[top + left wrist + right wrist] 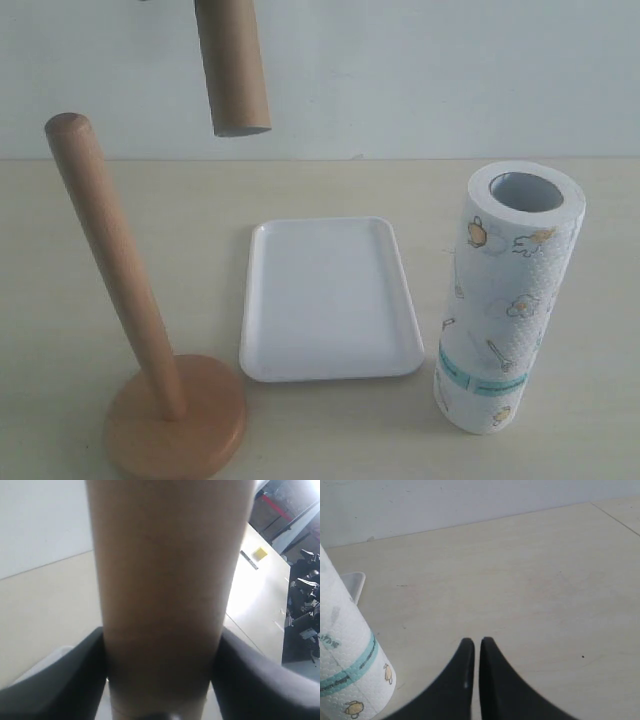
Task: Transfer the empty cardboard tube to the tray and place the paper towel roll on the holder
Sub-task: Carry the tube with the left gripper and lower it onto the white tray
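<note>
The left gripper (pixel 160 672) is clamping the tube (pixel 232 65) almost upright; the tray (pixel 330 290) is lying below, slightly rightward.

The tray (pixel 330 300) lies on the table (pixel 610 300). Left of it stands the holder (pixel 110 270), and right of it the paper towel roll (pixel 510 300) stands upright. The empty cardboard tube (pixel 232 70) hangs in the air above its left side.

The brown cardboard tube (pixel 233 65) hangs in the air, nearly upright with a slight tilt, above the far-left corner of the tray, clamped between the 2 dark fingers of the left gripper (pixel 161 640). The white tray (pixel 325 300) lies flat and bare at the centre. The paper towel roll (pixel 505 300) stands upright to its right, teal band low. The wooden holder (pixel 110 260) stands to its left, pole uncovered.
</note>
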Available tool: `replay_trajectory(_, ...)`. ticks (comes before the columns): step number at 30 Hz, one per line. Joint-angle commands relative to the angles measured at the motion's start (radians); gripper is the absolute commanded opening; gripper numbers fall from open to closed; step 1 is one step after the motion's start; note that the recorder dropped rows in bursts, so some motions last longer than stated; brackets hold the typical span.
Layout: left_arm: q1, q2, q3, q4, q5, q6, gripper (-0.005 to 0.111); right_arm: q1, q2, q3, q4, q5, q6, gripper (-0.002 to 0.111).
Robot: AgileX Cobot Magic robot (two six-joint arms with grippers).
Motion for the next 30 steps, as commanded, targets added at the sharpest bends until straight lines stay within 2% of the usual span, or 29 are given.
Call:
replay_trajectory(1,-0.007,0.059,-0.009,-0.024,0.006,0.012,0.004,0.001,-0.004,0.000,-0.006,-0.005,-0.007,0.004)
replay_trajectory(7,-0.014,0.122,-0.004,-0.031,0.006,0.007,0.004,0.001,-0.004,0.000,-0.006,-0.005,-0.007,0.004)
replay_trajectory(15,-0.045,0.192,0.095,-0.103,0.006,0.045,0.004,0.001,-0.004,0.000,-0.006,-0.005,-0.007,0.004)
replay_trajectory(21,-0.059,0.194,0.191,-0.178,0.006,0.152,0.004,0.001,-0.004,0.000,-0.006,-0.005,-0.007,0.004)
replay_trajectory(26,-0.066,0.194,0.318,-0.229,0.006,0.280,0.004,0.001,-0.004,0.000,-0.006,-0.005,-0.007,0.004)
replay_trajectory(30,-0.064,0.194,0.357,-0.262,0.006,0.345,0.004,0.001,-0.004,0.000,-0.006,-0.005,-0.007,0.004)
